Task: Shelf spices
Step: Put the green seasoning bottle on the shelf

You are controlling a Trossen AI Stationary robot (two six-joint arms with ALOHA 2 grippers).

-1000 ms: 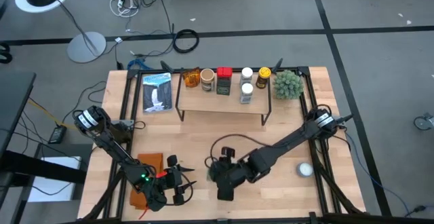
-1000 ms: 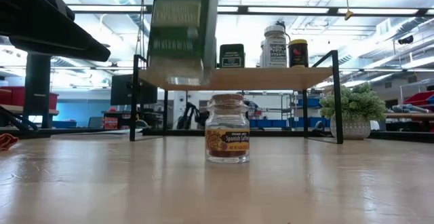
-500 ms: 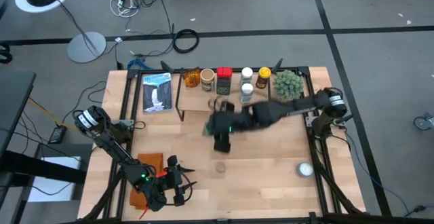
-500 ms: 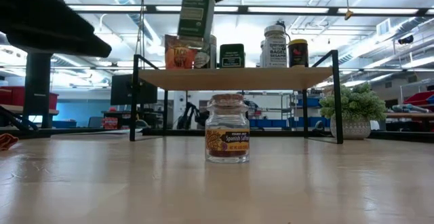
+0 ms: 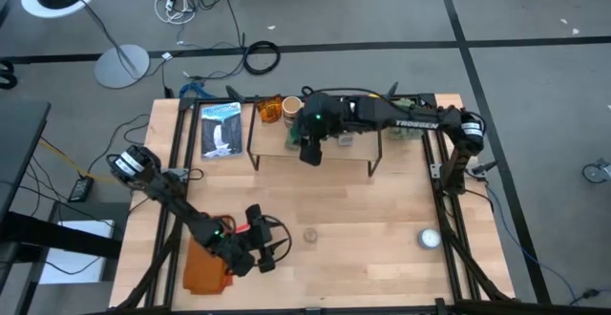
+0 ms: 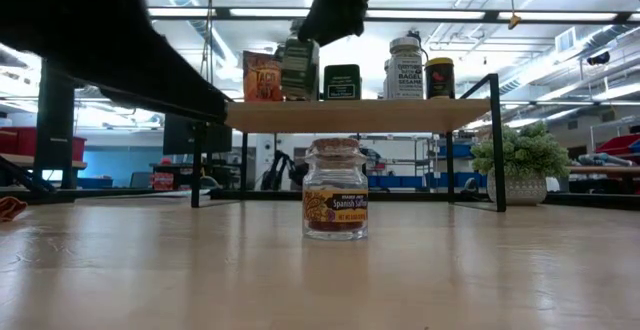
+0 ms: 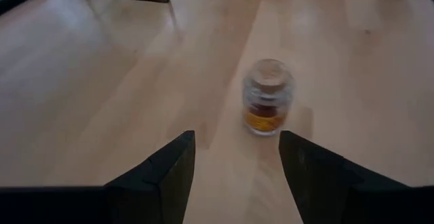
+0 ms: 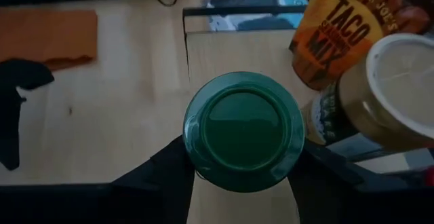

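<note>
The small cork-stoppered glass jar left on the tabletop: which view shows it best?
The low view: the small cork-stoppered glass jar stands upright, centred, its label legible, in front of the light-wood shelf. The left wrist view shows it from above, ahead of the open left tool. The high view shows a small dot.

The shelf (image 5: 315,141) stands at the back middle of the surface (image 5: 382,220), with a row of jars (image 5: 348,105) along its rear edge and a plant (image 5: 406,116) at its right end. A lone jar (image 5: 309,236) stands on the surface well in front of the shelf, right of the left claw (image 5: 272,251).
</note>
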